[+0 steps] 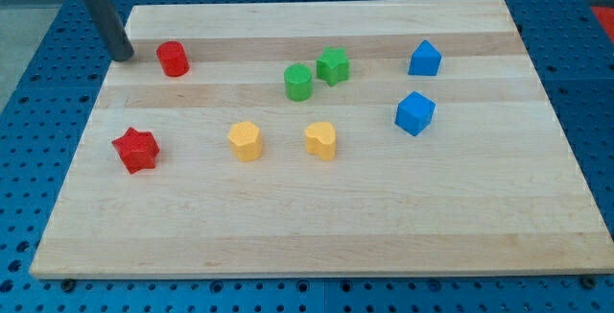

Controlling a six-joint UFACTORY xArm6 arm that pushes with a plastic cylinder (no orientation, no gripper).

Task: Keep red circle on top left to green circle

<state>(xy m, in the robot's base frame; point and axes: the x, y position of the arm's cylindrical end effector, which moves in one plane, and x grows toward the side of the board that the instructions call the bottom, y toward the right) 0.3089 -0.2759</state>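
The red circle [173, 59] stands near the board's top left. The green circle [298, 82] stands near the top middle, well to the right of the red circle and slightly lower. A green star [333, 65] touches or nearly touches the green circle at its upper right. My tip [125, 57] rests on the board just left of the red circle, with a small gap between them.
A red star [135, 150] lies at the left. Two yellow blocks [246, 141] [321, 140] lie in the middle. Two blue blocks [424, 59] [414, 112] lie at the right. The wooden board [317, 236] sits on a blue perforated table.
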